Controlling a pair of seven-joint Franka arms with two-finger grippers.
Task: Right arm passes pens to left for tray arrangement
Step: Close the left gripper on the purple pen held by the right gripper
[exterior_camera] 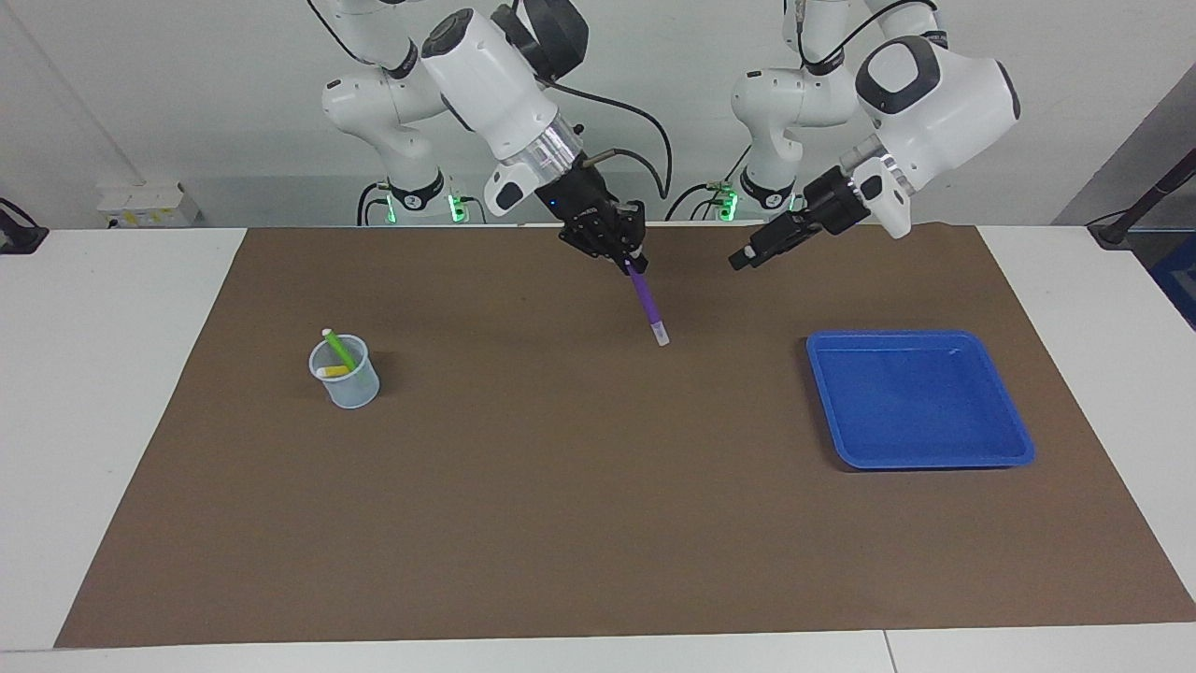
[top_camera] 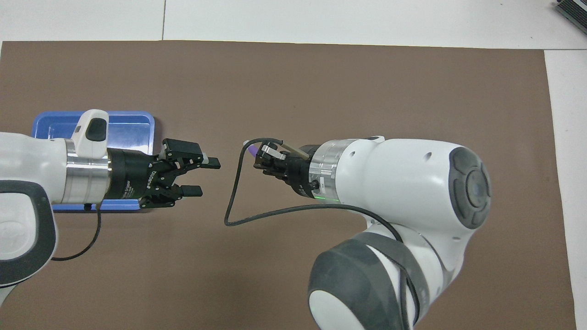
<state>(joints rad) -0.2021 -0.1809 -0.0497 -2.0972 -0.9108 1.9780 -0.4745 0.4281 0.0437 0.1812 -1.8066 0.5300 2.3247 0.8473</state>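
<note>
My right gripper is shut on the upper end of the purple pen, which hangs slanted over the middle of the brown mat, pale end down. My left gripper is open and raised over the mat between the pen and the blue tray, a short gap from the pen. The green pen and yellow pen stand in a pale clear cup toward the right arm's end.
The brown mat covers most of the white table. A black cable loops down from the right wrist. The right arm's bulk hides the cup in the overhead view.
</note>
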